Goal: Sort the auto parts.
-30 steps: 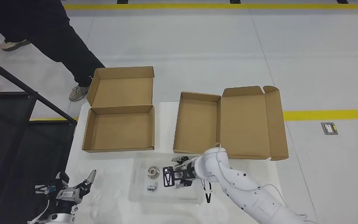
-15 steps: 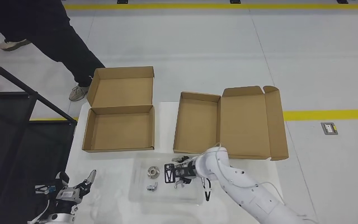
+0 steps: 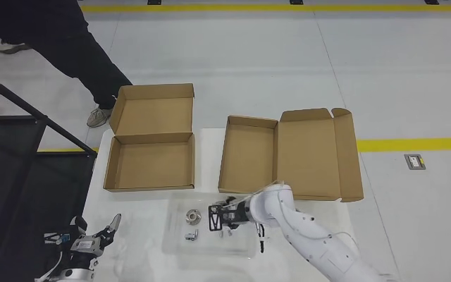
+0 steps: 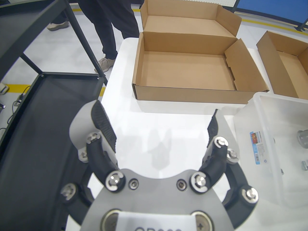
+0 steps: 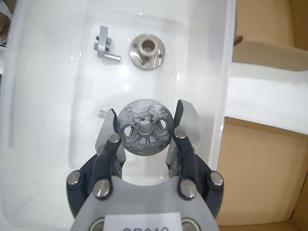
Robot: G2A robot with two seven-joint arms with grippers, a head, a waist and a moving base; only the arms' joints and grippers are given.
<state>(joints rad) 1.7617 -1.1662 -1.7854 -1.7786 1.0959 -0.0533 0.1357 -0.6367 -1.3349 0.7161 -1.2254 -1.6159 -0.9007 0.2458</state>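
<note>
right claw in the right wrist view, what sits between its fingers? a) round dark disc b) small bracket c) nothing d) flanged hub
a: the right claw grips the round dark disc by its rim, while the flanged hub and small bracket lie apart from it in the clear bin.

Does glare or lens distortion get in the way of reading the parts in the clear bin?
Right wrist view: small bright glints on the floor of the clear bin near the flanged hub and bracket, neither hidden; the disc in the right gripper is evenly lit. Left wrist view: the wide lens bows the edges of the black rack. Top view: even light across the table.
</note>
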